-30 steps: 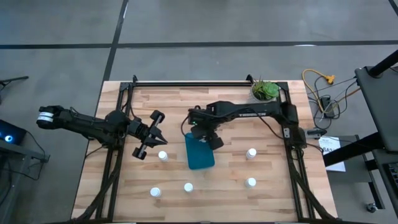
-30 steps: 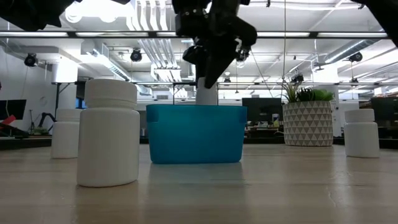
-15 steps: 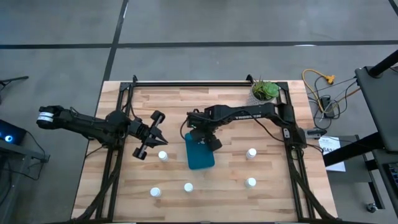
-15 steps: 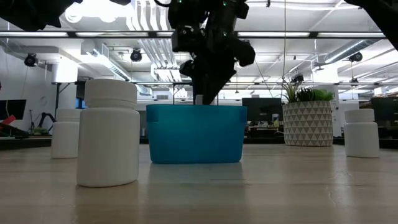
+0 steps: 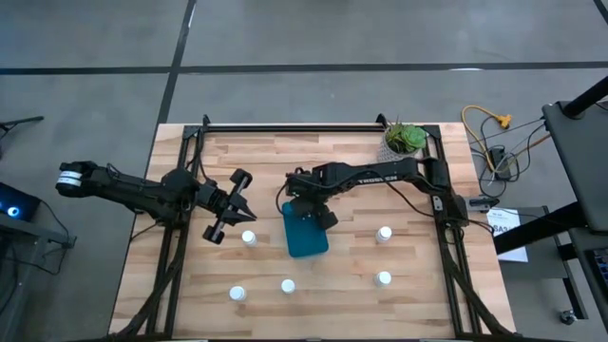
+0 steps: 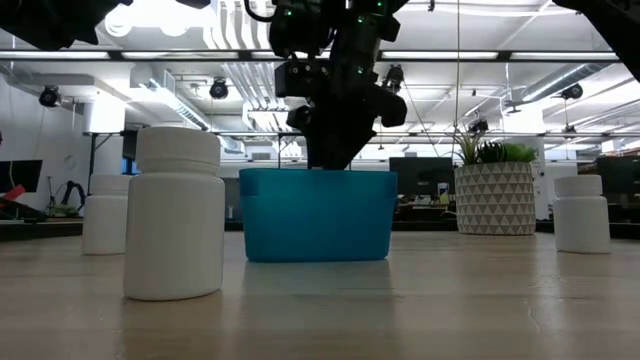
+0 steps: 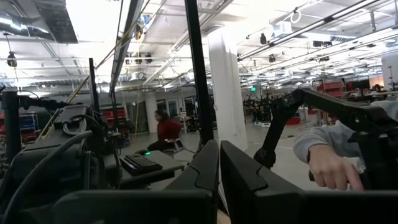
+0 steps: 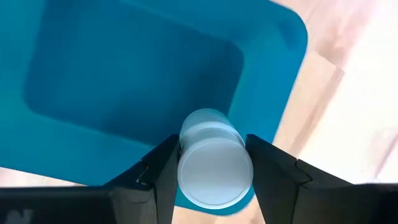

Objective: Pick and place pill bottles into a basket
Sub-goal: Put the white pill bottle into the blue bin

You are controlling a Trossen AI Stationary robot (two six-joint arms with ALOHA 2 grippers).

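The teal basket (image 5: 306,237) stands at the table's middle and also shows in the low view (image 6: 315,215). My right gripper (image 5: 306,211) is over its far end, fingers down inside it (image 6: 333,150), shut on a white pill bottle (image 8: 214,165). The basket wall hides that bottle in the low view. Several other white bottles stand upright on the table: one left of the basket (image 5: 249,237), two near the front (image 5: 237,294) (image 5: 288,285), two to the right (image 5: 384,233) (image 5: 384,278). My left gripper (image 5: 243,209) hangs shut and empty left of the basket. My right gripper pinches the bottle between its two fingers (image 8: 166,168), one on each side of the body just under the cap (image 8: 211,132). The fingers come from above, pointing down. The bottle hangs upright inside the basket's far end; whether its base touches the floor I cannot tell.
A white patterned pot with a green plant (image 5: 405,139) stands at the far right corner (image 6: 497,198). Dark frame rails run along the table's left, right and far edges. A person's hand (image 7: 329,168) shows in the room beyond the table.
My right gripper has gone down with the bottle into the basket's far end; the bottle, which showed above the rim before, is now below it. The left arm has kept still.
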